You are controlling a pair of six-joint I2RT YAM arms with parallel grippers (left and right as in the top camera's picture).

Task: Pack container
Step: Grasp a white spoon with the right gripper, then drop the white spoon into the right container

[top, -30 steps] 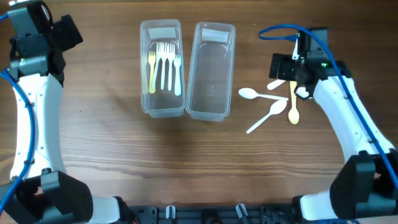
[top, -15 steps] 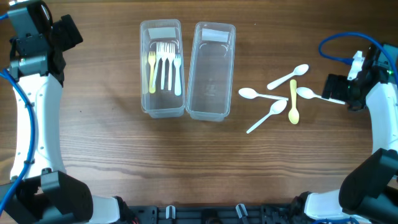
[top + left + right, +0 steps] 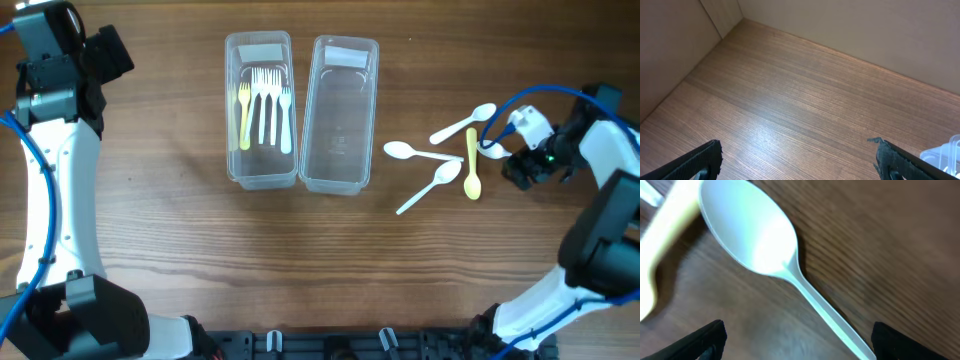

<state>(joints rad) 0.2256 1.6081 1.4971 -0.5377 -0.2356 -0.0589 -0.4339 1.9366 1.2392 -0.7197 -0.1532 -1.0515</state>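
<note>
Two clear containers stand side by side. The left container (image 3: 236, 150) holds several forks (image 3: 268, 103), one yellow. The right container (image 3: 372, 120) is empty. Several white spoons (image 3: 416, 153) and a yellow spoon (image 3: 472, 168) lie to its right. My right gripper (image 3: 515, 168) is open, low over the rightmost white spoon (image 3: 752, 235), whose handle runs between its fingertips (image 3: 797, 347) without being held. The yellow spoon's handle (image 3: 662, 245) shows at the left. My left gripper (image 3: 108, 55) is open and empty at the far left, over bare wood (image 3: 799, 160).
The wooden table (image 3: 180, 240) reaches the walls at the back left in the left wrist view. A corner of a clear container (image 3: 946, 154) shows at that view's lower right. Blue cables loop over both arms.
My right arm swung from over the spoons out to the right edge, then came back and down at the rightmost white spoon. The left arm and the containers have not moved.
</note>
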